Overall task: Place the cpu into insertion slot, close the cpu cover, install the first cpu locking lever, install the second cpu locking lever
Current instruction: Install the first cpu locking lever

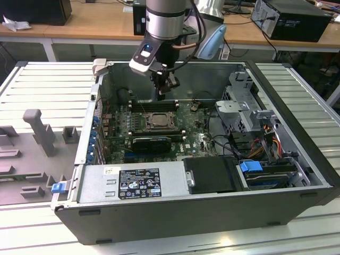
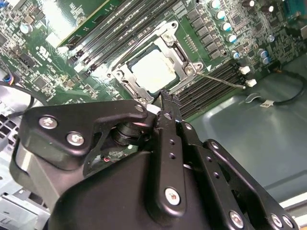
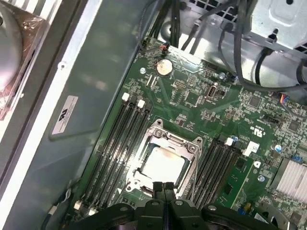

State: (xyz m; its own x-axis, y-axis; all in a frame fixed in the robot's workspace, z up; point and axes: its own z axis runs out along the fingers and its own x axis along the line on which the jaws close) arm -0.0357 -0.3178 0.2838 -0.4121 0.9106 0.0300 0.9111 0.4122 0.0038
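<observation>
Hovering inside an open computer case (image 1: pixel 297 175), the arm's gripper (image 1: pixel 162 94) has its two black fingers (image 3: pixel 157 190) pressed together with nothing between them. Taking the exterior view as a clock face centred on the insertion slot (image 1: pixel 139 122), the gripper hangs at twelve o'clock, near the slot's far edge. A grey metal box with a label (image 1: pixel 133 183) lies at six o'clock. The cpu (image 3: pixel 163 165), a pale square chip, lies flat in the slot. The cpu cover (image 3: pixel 178 140), a silvery frame, lies down around it, and the chip shows through its window. In the second wrist view a thin wire lever (image 2: pixel 224 81) sticks out from the socket's corner across black memory slots (image 2: pixel 206 91). Green motherboard (image 1: pixel 199 141) surrounds the socket.
</observation>
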